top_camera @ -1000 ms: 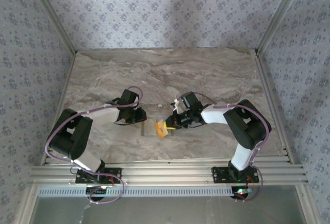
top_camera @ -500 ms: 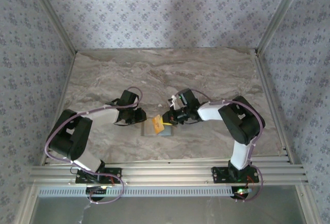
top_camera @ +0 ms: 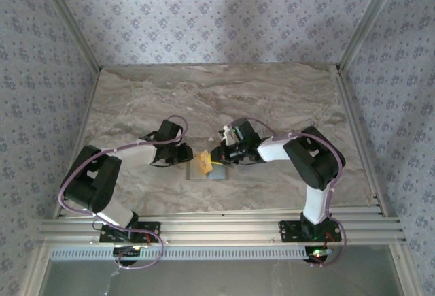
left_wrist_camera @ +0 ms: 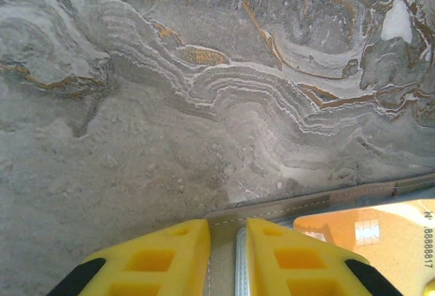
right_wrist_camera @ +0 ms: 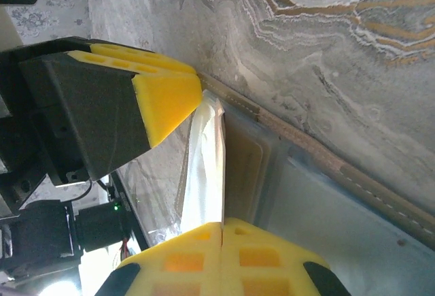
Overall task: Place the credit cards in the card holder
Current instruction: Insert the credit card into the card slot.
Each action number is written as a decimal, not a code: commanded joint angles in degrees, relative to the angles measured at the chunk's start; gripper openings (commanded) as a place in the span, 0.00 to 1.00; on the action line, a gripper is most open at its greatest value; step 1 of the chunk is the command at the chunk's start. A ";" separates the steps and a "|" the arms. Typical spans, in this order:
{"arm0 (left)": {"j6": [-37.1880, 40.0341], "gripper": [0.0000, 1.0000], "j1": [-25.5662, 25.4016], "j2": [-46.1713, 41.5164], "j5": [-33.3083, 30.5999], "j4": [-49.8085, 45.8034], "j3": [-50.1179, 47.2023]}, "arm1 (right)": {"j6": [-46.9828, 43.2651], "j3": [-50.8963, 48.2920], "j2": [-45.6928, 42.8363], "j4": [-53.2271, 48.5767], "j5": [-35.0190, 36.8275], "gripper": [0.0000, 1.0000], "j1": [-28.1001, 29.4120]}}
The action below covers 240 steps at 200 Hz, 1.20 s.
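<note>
Left wrist view — the left gripper (left_wrist_camera: 228, 228) is clamping the edge of the card holder (left_wrist_camera: 319, 202). The right gripper (right_wrist_camera: 222, 229) — fingers together — is pinching a credit card (left_wrist_camera: 367, 241) over it.

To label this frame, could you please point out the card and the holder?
card (left_wrist_camera: 387, 241): left wrist view, orange face.
holder (right_wrist_camera: 340, 235): right wrist view, pale inside panel.
</note>
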 commanded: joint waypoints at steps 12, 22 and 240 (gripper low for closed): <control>-0.34 0.23 -1.20 1.14 1.18 -5.24 -2.74 | 1.38 -1.59 -0.78 2.71 3.72 0.00 1.75; -0.34 0.23 -1.23 1.15 1.18 -5.25 -2.75 | 1.98 -1.97 -0.55 3.72 4.30 0.00 2.46; -2.28 0.18 -1.22 -12.25 0.80 -11.66 -4.68 | 4.85 -3.39 1.65 8.96 7.10 0.00 5.50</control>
